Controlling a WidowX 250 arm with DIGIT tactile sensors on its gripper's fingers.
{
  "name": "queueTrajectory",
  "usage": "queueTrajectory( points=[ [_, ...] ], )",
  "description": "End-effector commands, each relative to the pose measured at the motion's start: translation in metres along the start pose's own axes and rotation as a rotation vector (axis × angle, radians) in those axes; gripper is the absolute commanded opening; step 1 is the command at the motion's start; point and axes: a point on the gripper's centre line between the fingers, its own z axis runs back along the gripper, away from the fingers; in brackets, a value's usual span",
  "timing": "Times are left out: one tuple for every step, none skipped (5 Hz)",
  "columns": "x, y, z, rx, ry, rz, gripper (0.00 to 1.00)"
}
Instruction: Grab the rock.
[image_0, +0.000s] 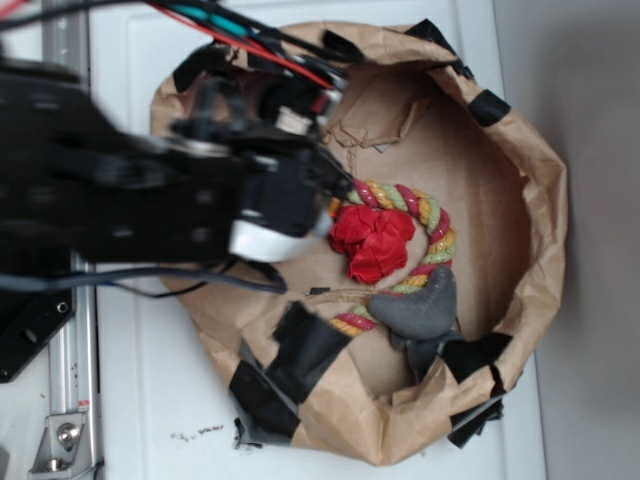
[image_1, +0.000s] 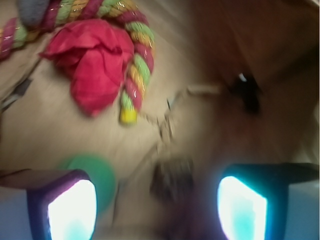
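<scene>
Paper-lined floor (image_1: 60, 135): rock (image_1: 172, 177) (blurred) lies between spread tool (image_1: 157, 210) fingers.

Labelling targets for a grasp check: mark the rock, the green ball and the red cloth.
rock (image_1: 172, 180), wrist view, middle of the dark blurred lump.
green ball (image_1: 95, 172), wrist view, visible upper part.
red cloth (image_0: 372, 240), exterior view, crumpled centre.

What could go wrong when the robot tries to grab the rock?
The green ball lies right beside the rock, close to one finger of the open pincer, so it might get nudged or pinched instead. The rock looks small and blurry in the wrist view, so the fingers may close off-center and let it slip.
</scene>
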Motion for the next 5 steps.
queueTrajectory(
  points=[
    [0.019,0.020,0.018,-0.111,-0.082,-0.004,1.00],
    [0.004,0.019,0.010,-0.132,-0.053,-0.043,1.00],
    [-0.013,0.024,0.017,-0.145,-0.081,-0.077,1.00],
    [-0.027,0.034,0.024,-0.144,-0.098,-0.106,1.00],
    [-0.029,0.034,0.022,-0.145,-0.095,-0.128,1.00]
  ],
)
